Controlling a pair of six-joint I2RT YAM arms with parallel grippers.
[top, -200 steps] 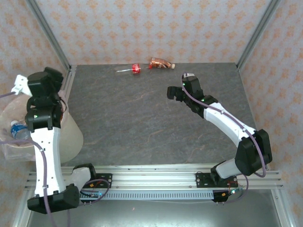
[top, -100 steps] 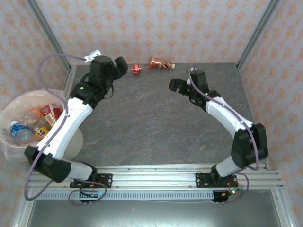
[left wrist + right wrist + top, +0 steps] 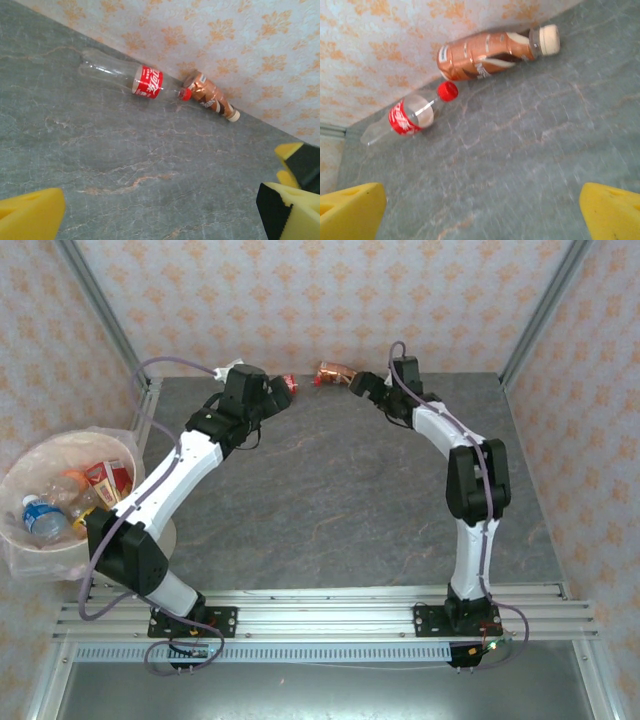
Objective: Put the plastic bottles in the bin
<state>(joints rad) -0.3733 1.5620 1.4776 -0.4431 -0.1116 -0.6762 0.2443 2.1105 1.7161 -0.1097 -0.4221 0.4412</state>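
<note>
Two plastic bottles lie against the back wall. One is clear with a red label and red cap (image 3: 288,386) (image 3: 127,80) (image 3: 405,120). The other is brown with a cream cap (image 3: 336,372) (image 3: 210,96) (image 3: 490,52). My left gripper (image 3: 274,400) (image 3: 160,215) is open just short of the red-labelled bottle, with bare table between its yellow pads. My right gripper (image 3: 362,385) (image 3: 480,215) is open just right of the brown bottle and holds nothing. The bin (image 3: 60,440) stands off the table's left edge with several bottles (image 3: 42,518) in it.
The patterned back wall runs right behind both bottles. Metal frame posts (image 3: 100,310) rise at the back corners. The two grippers are close together at the back of the dark stone table (image 3: 330,500).
The left arm has swung from over the bin to the back of the table, near the red-labelled bottle. The right arm has reached back toward the brown bottle. Both grippers stayed open.
</note>
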